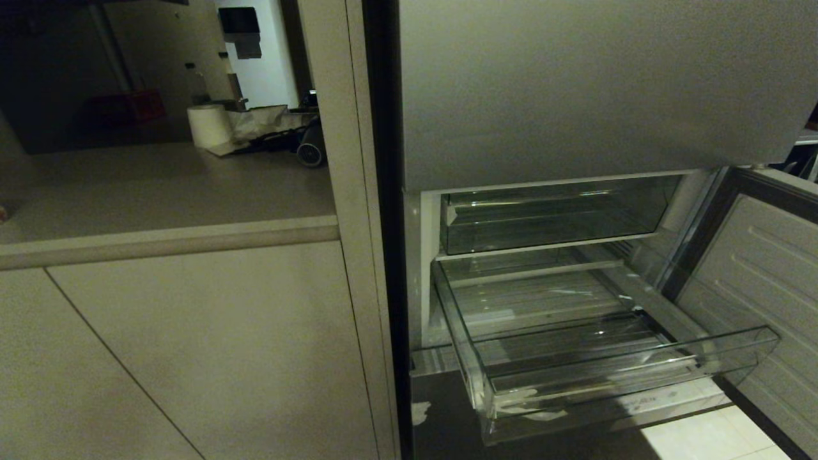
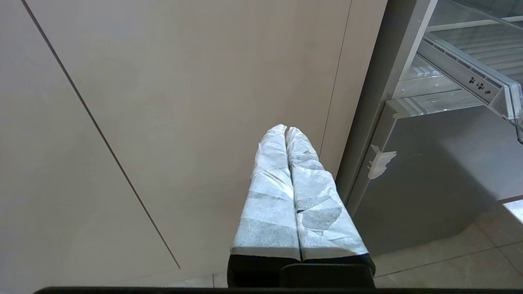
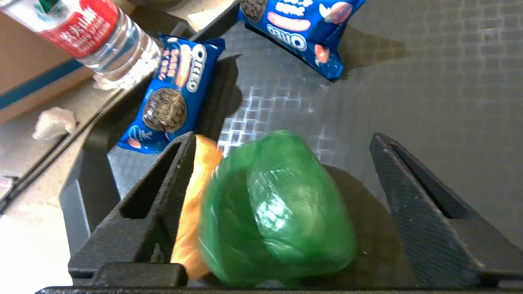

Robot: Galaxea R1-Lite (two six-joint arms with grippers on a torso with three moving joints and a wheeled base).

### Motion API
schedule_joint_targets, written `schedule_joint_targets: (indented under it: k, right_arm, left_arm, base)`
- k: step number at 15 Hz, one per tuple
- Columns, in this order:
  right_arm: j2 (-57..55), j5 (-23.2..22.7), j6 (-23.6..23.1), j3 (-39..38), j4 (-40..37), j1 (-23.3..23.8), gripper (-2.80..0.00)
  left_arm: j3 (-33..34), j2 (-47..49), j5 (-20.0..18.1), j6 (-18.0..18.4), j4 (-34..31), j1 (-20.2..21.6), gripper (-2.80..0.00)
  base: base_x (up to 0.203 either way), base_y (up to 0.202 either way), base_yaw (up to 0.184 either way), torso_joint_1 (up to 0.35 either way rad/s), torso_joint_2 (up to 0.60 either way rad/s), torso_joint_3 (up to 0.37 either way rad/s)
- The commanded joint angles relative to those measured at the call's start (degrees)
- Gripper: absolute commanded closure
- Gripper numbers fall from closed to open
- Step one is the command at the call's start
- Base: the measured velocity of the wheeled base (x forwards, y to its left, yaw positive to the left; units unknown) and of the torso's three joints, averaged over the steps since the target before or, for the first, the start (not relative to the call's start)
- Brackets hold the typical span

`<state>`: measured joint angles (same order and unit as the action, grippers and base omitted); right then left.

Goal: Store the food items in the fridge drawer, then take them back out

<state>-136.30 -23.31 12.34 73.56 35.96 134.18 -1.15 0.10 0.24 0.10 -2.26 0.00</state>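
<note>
The fridge drawer (image 1: 463, 332), a clear plastic bin, is pulled out and holds nothing in the head view, where neither arm shows. In the right wrist view my right gripper (image 3: 282, 136) is open around a green bell pepper (image 3: 278, 212). A gap shows between the pepper and one finger (image 3: 412, 196). The pepper looks blurred and rests on a dark chequered surface (image 3: 408, 81). An orange food item (image 3: 192, 212) lies between the pepper and the other finger. Two blue Oreo packs (image 3: 171, 98) (image 3: 302, 28) lie farther off. My left gripper (image 2: 286, 128) is shut on nothing beside the cabinet front.
A water bottle (image 3: 90, 32) and a cardboard box (image 3: 24, 61) lie beyond the dark surface's rim. The fridge door (image 1: 754, 287) stands open to the drawer's right, with a second clear drawer (image 1: 549, 217) above. A counter (image 1: 166, 191) with a paper roll (image 1: 209, 126) is on the left.
</note>
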Motion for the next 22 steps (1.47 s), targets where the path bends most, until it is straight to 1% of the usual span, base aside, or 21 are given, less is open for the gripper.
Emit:
schedule_joint_targets:
  k: [1, 3, 4, 7, 9, 11, 14, 15, 16, 19, 22]
  right_arm:
    - [0.86, -0.09, 0.46, 0.43, 0.13, 0.12, -2.80]
    - [4.73, -0.26, 2.42, -0.20, -0.18, 0.54, -2.80]
    - [7.25, -0.45, 4.08, -0.60, -0.27, 0.86, 0.00]
    - [17.97, -1.41, 7.65, -2.93, -0.35, 1.01, 0.00]
    - [28.71, -4.27, 11.41, -5.16, -0.36, 0.07, 0.00]
    - [40.79, -7.92, 15.68, -7.44, -0.59, -2.93, 0.00]
    - [57.24, -10.81, 21.12, -12.40, -0.77, -8.75, 0.00]
    - [61.98, -11.34, 22.35, -14.67, -0.73, -11.95, 0.00]
    - [66.01, -11.72, 23.08, -17.26, -0.65, -16.60, 0.00]
    - [75.49, -12.22, 22.45, -25.05, 2.19, -31.54, 0.00]
    - [82.16, -12.11, 20.88, -32.17, 8.62, -50.35, 0.00]
  left_arm:
    - [0.00, 0.08, 0.02, -0.01, -0.03, 0.00, 0.00]
    - [0.00, 0.08, 0.02, -0.01, -0.03, 0.00, 0.00]
    - [0.00, 0.08, 0.02, -0.01, -0.03, 0.00, 0.00]
    - [0.00, 0.08, 0.02, -0.01, -0.03, 0.00, 0.00]
    - [0.00, 0.08, 0.02, -0.01, 0.02, 0.00, 0.00]
    - [0.00, 0.08, 0.02, -0.01, -0.03, 0.00, 0.00]
    - [0.00, 0.08, 0.02, -0.01, -0.03, 0.00, 0.00]
    - [0.00, 0.08, 0.02, -0.01, -0.03, 0.00, 0.00]
    - [0.00, 0.08, 0.02, -0.01, -0.03, 0.00, 0.00]
    - [0.00, 0.08, 0.02, -0.01, -0.03, 0.00, 0.00]
    - [0.00, 0.08, 0.02, -0.01, 0.05, 0.00, 0.00]
  base:
    - [0.000, 0.000, 0.000, 0.000, 0.00, 0.000]
    - [0.000, 0.000, 0.000, 0.000, 0.00, 0.000]
    - [0.000, 0.000, 0.000, 0.000, 0.00, 0.000]
    - [0.000, 0.000, 0.000, 0.000, 0.00, 0.000]
    - [0.000, 0.000, 0.000, 0.000, 0.00, 0.000]
    - [0.000, 0.000, 0.000, 0.000, 0.00, 0.000]
    - [0.000, 0.000, 0.000, 0.000, 0.00, 0.000]
    - [0.000, 0.000, 0.000, 0.000, 0.00, 0.000]
    - [0.000, 0.000, 0.000, 0.000, 0.00, 0.000]
    - [0.000, 0.000, 0.000, 0.000, 0.00, 0.000]
    - [0.000, 0.000, 0.000, 0.000, 0.00, 0.000]
